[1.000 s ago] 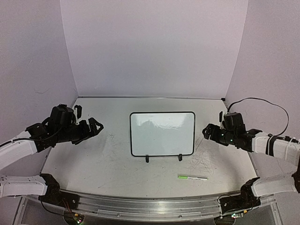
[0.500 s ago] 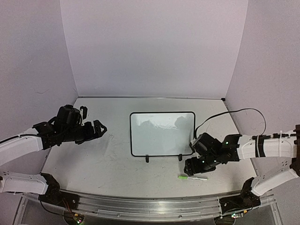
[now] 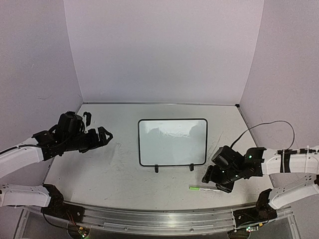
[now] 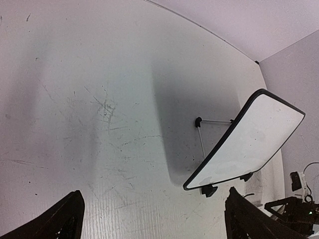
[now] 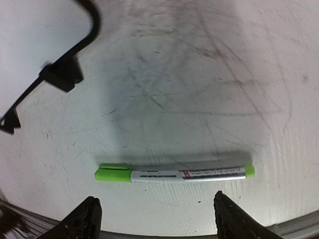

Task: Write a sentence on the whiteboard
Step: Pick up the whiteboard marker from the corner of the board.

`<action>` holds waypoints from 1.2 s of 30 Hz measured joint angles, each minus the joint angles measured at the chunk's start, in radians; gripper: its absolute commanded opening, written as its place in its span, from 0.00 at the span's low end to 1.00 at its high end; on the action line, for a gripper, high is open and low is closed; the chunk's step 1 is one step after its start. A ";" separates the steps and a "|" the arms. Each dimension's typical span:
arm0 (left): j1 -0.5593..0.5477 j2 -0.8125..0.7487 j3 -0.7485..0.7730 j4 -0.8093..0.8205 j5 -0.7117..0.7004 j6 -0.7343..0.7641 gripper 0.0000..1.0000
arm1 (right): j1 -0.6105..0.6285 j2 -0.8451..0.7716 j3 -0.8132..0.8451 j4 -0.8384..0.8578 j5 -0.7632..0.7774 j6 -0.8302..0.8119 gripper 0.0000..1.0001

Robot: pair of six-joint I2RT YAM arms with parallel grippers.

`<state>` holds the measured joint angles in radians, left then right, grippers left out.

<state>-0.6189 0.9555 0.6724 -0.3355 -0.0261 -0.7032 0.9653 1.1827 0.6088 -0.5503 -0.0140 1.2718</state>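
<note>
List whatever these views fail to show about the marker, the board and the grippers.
Marker label print: right wrist view, too small and blurred.
Marker's right end: top view, hidden by the right gripper.
Whiteboard: right wrist view, cut by the left edge; only two feet and frame show.

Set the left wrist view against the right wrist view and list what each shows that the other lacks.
Left wrist only: the whole whiteboard, its face blank, leaning back on a rear strut, and the right arm small at the lower right. Right wrist only: a clear view of the green-capped marker, lying flat just ahead of the open right gripper. Both: the scuffed table, the view's own fingers spread wide at the bottom edge (the left gripper is open too), and the whiteboard's black frame, which the right wrist view shows only as a corner and the lower edge with two feet.
</note>
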 measured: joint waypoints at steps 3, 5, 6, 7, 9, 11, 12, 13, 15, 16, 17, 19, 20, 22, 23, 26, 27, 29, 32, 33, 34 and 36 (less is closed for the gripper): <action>0.000 0.000 0.000 0.004 0.000 0.000 0.99 | 0.000 -0.015 -0.016 -0.038 -0.001 0.206 0.75; 0.000 -0.001 0.000 0.004 0.001 0.001 0.99 | 0.000 0.005 -0.011 -0.062 -0.001 0.312 0.74; 0.000 -0.001 0.000 0.004 0.001 0.001 0.99 | 0.000 0.020 -0.006 -0.074 -0.001 0.361 0.73; 0.000 -0.002 -0.001 0.004 0.001 0.002 0.99 | 0.000 0.039 0.005 -0.090 0.000 0.395 0.72; 0.000 -0.008 -0.001 0.005 0.001 0.002 0.99 | 0.000 0.099 0.043 -0.131 0.002 0.468 0.70; 0.000 -0.019 -0.003 0.004 0.002 0.001 0.99 | 0.000 0.154 0.078 -0.145 0.004 0.519 0.67; 0.000 -0.025 -0.004 0.005 0.003 0.001 0.99 | 0.000 0.181 0.093 -0.147 0.005 0.543 0.65; 0.000 -0.033 -0.006 0.005 0.005 0.001 0.99 | 0.000 0.201 0.102 -0.148 0.006 0.558 0.64; 0.000 -0.045 -0.009 0.004 0.008 0.001 0.99 | 0.000 0.241 0.116 -0.149 0.007 0.592 0.63; 0.000 -0.050 -0.009 0.005 0.008 0.001 0.99 | 0.000 0.255 0.118 -0.149 0.010 0.606 0.61; 0.000 -0.054 -0.009 0.005 0.008 0.001 0.99 | 0.000 0.266 0.119 -0.150 0.012 0.617 0.59; 0.000 -0.063 -0.009 0.004 0.009 0.001 0.99 | 0.000 0.278 0.120 -0.150 0.018 0.637 0.55; 0.000 -0.067 -0.009 0.005 0.009 0.001 0.99 | 0.000 0.281 0.120 -0.150 0.021 0.646 0.53; 0.000 -0.074 -0.009 0.004 0.009 0.001 1.00 | 0.000 0.282 0.120 -0.145 0.024 0.671 0.47; 0.000 -0.077 -0.009 0.004 0.011 0.001 1.00 | 0.000 0.282 0.120 -0.142 0.024 0.680 0.44; 0.000 -0.081 -0.009 0.004 0.027 0.001 0.99 | 0.000 0.282 0.116 -0.130 0.025 0.701 0.37; 0.000 -0.081 -0.010 0.004 0.032 0.001 1.00 | 0.000 0.281 0.112 -0.125 0.025 0.701 0.35; 0.000 -0.081 -0.010 0.005 0.036 0.001 0.99 | 0.000 0.278 0.099 -0.114 0.026 0.710 0.32; 0.000 -0.082 -0.010 0.004 0.047 0.000 1.00 | 0.000 0.266 0.078 -0.100 0.029 0.716 0.27; 0.000 -0.084 -0.010 0.004 0.050 -0.001 0.99 | 0.000 0.265 0.076 -0.098 0.030 0.718 0.25; 0.000 -0.086 -0.010 0.004 0.052 -0.001 1.00 | 0.000 0.265 0.075 -0.095 0.031 0.720 0.23; 0.000 -0.091 -0.010 0.004 0.053 -0.002 1.00 | 0.000 0.264 0.075 -0.088 0.034 0.719 0.21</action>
<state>-0.6189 0.8643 0.6628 -0.3313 0.0274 -0.7050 0.9653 1.4467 0.6838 -0.6385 0.0200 1.9910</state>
